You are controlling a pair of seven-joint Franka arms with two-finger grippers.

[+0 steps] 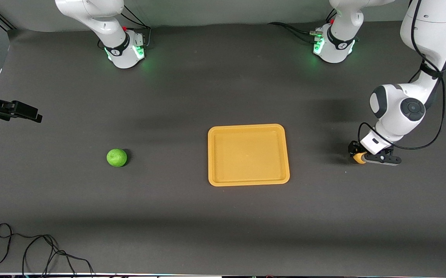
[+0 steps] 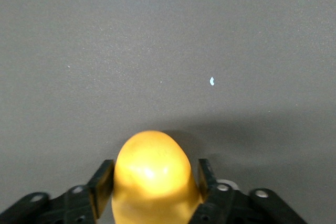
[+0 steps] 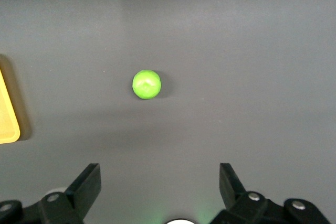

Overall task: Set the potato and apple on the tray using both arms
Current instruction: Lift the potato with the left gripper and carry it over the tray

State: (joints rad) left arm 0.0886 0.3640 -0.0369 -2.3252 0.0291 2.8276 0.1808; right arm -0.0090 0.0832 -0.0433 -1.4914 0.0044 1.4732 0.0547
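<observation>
The yellow-orange potato (image 1: 359,158) lies near the left arm's end of the table, beside the tray. My left gripper (image 1: 362,157) is low at the table with its fingers closing around the potato; in the left wrist view the potato (image 2: 152,174) fills the gap between the fingers (image 2: 103,182). The green apple (image 1: 117,157) sits on the table toward the right arm's end, and shows in the right wrist view (image 3: 146,84). My right gripper (image 1: 33,114) is open and empty, up in the air near that end's edge, apart from the apple. The orange-yellow tray (image 1: 248,181) lies mid-table, empty.
The table is covered by a dark grey mat. A loose black cable (image 1: 33,247) lies at the corner nearest the front camera, toward the right arm's end. One tray corner (image 3: 8,124) shows in the right wrist view.
</observation>
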